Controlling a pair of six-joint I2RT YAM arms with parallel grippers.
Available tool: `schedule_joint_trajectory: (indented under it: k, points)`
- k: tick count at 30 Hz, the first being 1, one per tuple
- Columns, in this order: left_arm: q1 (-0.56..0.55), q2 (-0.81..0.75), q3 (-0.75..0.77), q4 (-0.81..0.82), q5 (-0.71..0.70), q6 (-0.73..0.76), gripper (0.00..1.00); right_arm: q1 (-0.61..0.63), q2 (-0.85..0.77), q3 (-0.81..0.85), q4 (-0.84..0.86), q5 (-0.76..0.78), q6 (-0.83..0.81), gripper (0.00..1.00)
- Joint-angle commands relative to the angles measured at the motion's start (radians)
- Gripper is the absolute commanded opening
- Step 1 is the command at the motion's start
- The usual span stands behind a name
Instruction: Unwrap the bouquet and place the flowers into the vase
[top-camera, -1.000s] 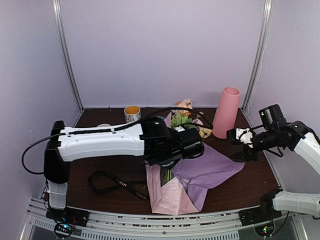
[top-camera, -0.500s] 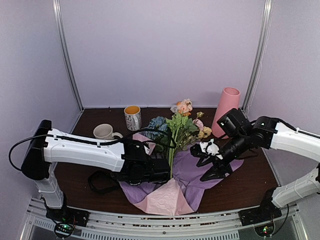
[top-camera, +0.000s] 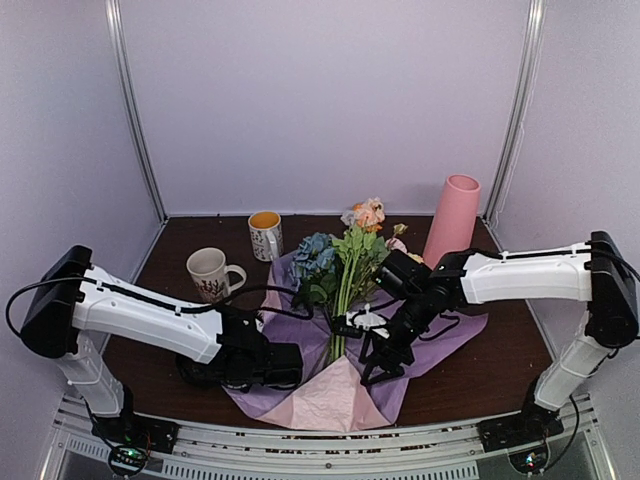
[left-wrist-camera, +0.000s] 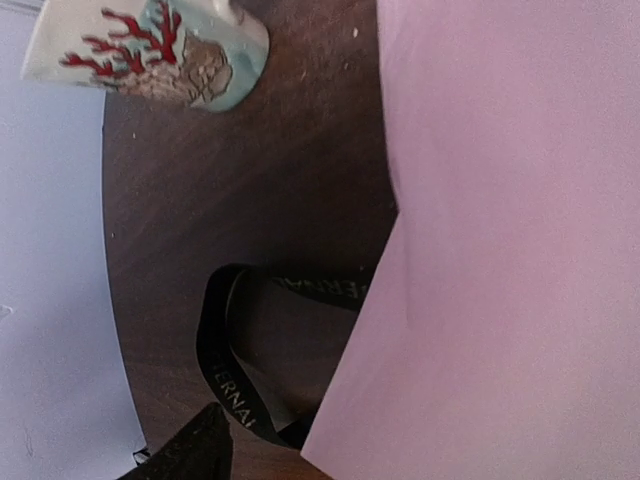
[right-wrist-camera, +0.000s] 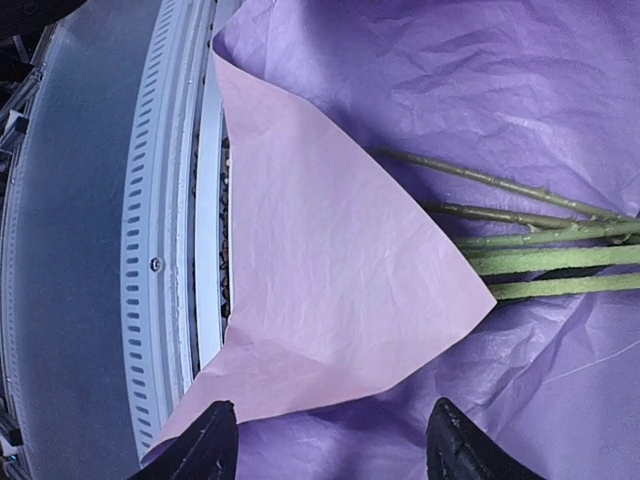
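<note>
Dark brown wood is forming the table (top-camera: 500, 370), and pale lilac walls are closing it in on three sides. At centre frame in the top view, the tissue paper (top-camera: 330, 395) is lying partly open, pink flap over lilac sheet, its pink corner pointing toward the flowers. The flowers (top-camera: 345, 265) are lying on it, blooms toward the back wall and stems (right-wrist-camera: 540, 240) running down toward the pink corner. The vase (top-camera: 452, 220) is standing upright at the right rear, apart from the flowers.

The left gripper (top-camera: 280, 365) is sitting low at the paper's left edge. Its wrist view is showing only one finger (left-wrist-camera: 195, 450), set far to the lower left rather than at the middle, so the jaws are standing apart with nothing seen gripped. The black ribbon (left-wrist-camera: 225, 340) is lying loose on the wood beside it, one end running under the pink sheet.

The right gripper (top-camera: 375, 365) is hanging over the paper just right of the stems. Both its fingers (right-wrist-camera: 205, 445) are showing wide apart and empty above the tissue.

Two mugs are standing at the left rear, one yellow inside (top-camera: 265, 235), one coral-patterned (top-camera: 210, 275).
</note>
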Motion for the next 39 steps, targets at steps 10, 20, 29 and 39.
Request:
schedule_joint_trajectory:
  k: [10, 20, 29, 39]
  points:
    - [0.015, -0.241, -0.196, 0.060, 0.051, -0.062, 0.80, 0.011, 0.239, 0.152, 0.030, -0.114, 0.128, 0.59]
    - [0.015, -0.498, -0.148, 0.140, -0.059, 0.049, 0.81, 0.142, 0.164, 0.136, -0.054, -0.172, 0.021, 0.00]
    - [0.021, -0.377, -0.025, 0.241, -0.087, 0.270, 0.83, 0.450, 0.003, 0.059, -0.063, 0.022, -0.050, 0.03]
    - [0.027, -0.245, -0.073, 0.604, 0.341, 0.592, 0.79, 0.530, 0.134, 0.266, -0.419, -0.128, -0.328, 0.50]
